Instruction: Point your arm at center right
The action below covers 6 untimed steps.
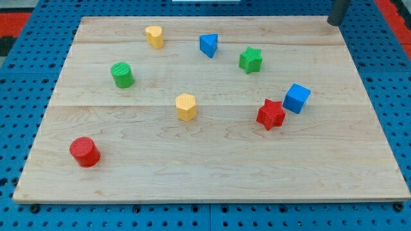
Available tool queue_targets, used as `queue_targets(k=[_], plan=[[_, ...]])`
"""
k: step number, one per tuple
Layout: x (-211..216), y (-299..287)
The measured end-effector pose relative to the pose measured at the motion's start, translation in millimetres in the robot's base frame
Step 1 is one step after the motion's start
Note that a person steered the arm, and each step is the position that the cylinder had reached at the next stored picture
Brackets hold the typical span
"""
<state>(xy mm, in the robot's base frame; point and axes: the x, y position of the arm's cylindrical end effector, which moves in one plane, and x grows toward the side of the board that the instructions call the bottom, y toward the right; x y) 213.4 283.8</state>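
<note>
My tip (334, 23) sits at the board's (212, 183) far right corner, the rod leaning up and right out of view; it carries no claw. All blocks lie well apart from it: nearest are the green star (250, 59), blue cube (296, 98) and red star (271, 114). No writing is readable
</note>
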Motion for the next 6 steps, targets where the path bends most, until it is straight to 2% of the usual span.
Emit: queue_targets(k=[3, 5, 6], plan=[[21, 1], [81, -103], [153, -59]])
